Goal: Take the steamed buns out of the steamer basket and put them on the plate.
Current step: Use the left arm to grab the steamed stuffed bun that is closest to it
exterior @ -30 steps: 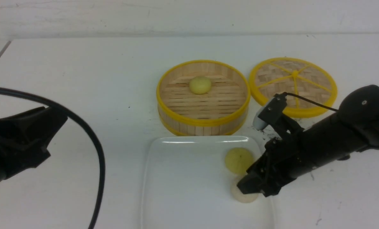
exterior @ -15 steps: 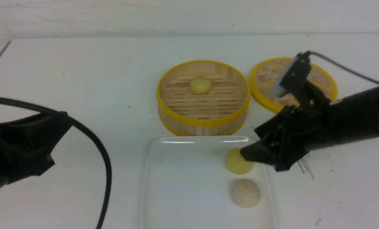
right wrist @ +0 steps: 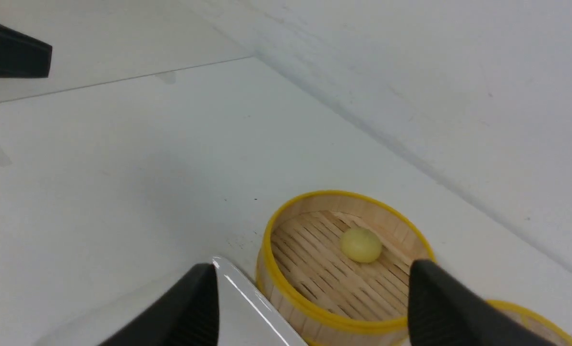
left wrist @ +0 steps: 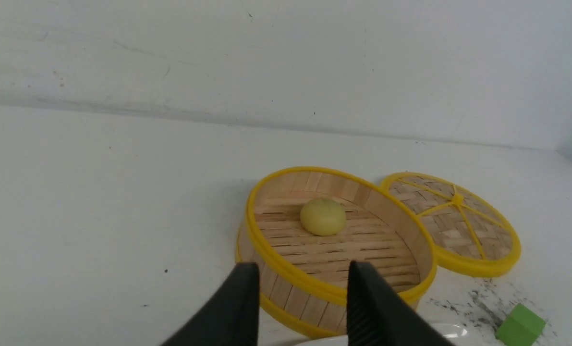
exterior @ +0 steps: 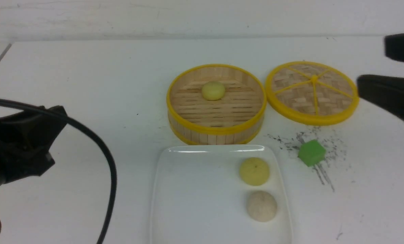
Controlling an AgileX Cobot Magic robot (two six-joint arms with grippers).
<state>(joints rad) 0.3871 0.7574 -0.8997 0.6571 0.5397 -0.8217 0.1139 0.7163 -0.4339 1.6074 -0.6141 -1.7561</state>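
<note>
While the left gripper (left wrist: 304, 276) and right gripper (right wrist: 310, 293) gaped empty, one yellow bun (exterior: 213, 90) sat mid-frame in the steamer basket (exterior: 216, 130), two more buns (exterior: 254, 171) on the plate (exterior: 195, 203) below; a low reach might have clipped the basket wall.

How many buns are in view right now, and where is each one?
3. One pale yellow bun sits in the steamer basket. A second yellow bun and an off-white bun lie on the plate, near its right edge. None looks hidden.
</note>
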